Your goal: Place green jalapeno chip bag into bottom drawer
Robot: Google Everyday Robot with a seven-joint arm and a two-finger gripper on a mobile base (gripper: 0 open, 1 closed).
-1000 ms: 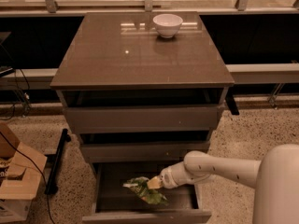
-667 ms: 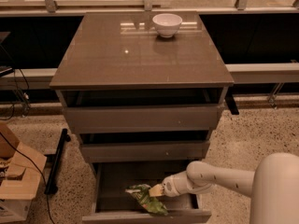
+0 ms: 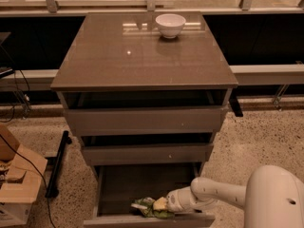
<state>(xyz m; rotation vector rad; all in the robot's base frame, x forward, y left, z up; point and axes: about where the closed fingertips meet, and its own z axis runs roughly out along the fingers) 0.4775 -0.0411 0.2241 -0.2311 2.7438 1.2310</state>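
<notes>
The bottom drawer is pulled out at the foot of the grey-brown cabinet. The green jalapeno chip bag lies low inside it, against the inside of the drawer's front wall. My gripper reaches in from the right on its white arm and is at the bag's right end, touching it. Most of the bag's right part is hidden by the gripper and the drawer front.
A white bowl stands at the back of the cabinet top. The two wider drawers above are slightly open. A cardboard box and cables lie on the floor at left. A black bar leans beside the cabinet.
My gripper has lowered with the bag, from above the drawer floor down toward the drawer's front wall. The bag now sits lower and nearer the front.
</notes>
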